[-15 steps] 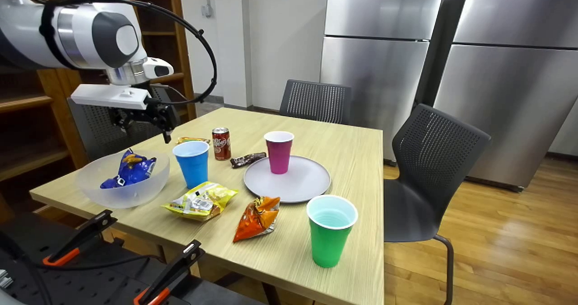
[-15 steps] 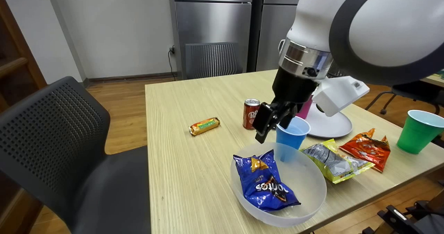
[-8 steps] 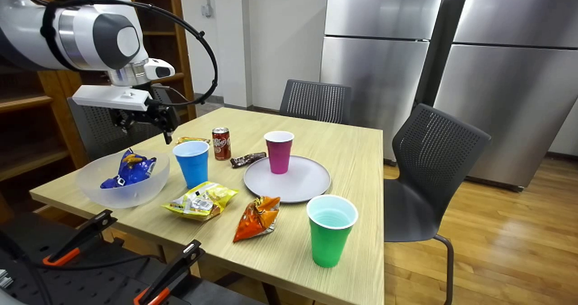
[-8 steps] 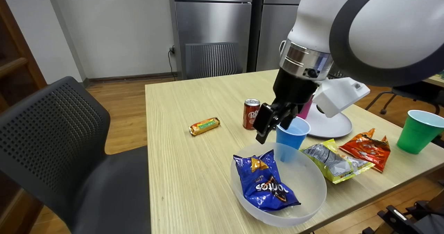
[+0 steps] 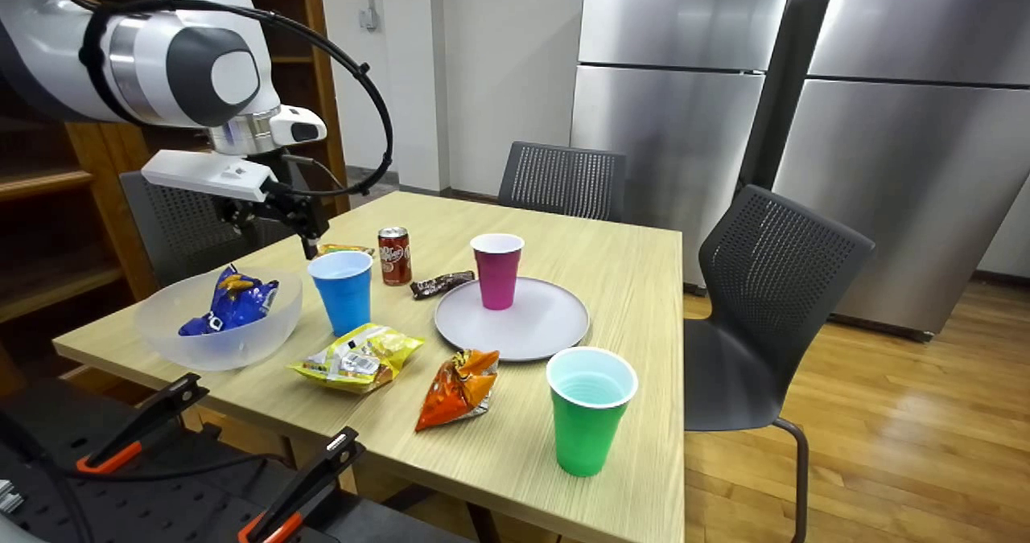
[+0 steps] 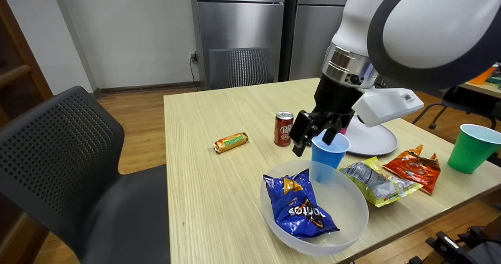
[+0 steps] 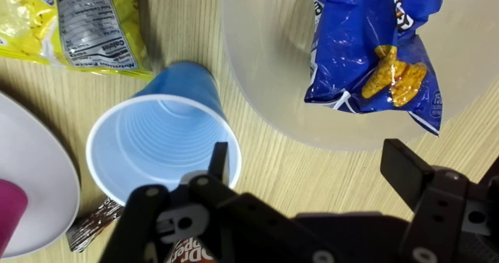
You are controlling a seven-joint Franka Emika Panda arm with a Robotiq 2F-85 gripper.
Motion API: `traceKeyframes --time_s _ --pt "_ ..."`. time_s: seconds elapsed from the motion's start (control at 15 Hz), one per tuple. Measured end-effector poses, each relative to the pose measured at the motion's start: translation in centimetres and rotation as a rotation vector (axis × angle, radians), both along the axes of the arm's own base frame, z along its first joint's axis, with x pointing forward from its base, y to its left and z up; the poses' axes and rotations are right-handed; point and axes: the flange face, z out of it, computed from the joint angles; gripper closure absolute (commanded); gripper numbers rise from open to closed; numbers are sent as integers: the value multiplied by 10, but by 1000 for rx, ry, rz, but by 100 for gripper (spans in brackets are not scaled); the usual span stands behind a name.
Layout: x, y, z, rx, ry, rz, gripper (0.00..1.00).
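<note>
Hovering above table (image 5: 628, 285): gripper (image 7: 306, 165), jaws apart

The wrist view shows the ribbed interior of the blue cup (image 7: 167, 138), indiscernible in both exterior views. The blue cup stands upright beside the bowl (image 6: 346, 201) containing a blue chip bag (image 6: 297, 209). In an exterior view, the gripper obscures most of the magenta cup (image 6: 343, 131). Nearby: soda can (image 6: 283, 129), yellow chip bag (image 6: 379, 182).

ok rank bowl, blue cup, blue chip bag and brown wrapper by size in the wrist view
1. Bowl, cut off by the frame
2. Blue cup and blue chip bag, too alike to rank
3. Brown wrapper, partly hidden
</note>
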Motion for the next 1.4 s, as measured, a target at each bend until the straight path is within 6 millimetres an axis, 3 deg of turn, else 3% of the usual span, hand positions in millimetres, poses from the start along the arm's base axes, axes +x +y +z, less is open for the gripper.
traceKeyframes --time_s 0.73,1.27,1.33,1.4 --pt "21 -23 2 -1 -5 -63 0" --pt "33 -23 -19 -8 49 -71 0" --pt "34 -22 -22 -9 55 -71 25" --pt "35 -22 -24 -9 59 -72 28"
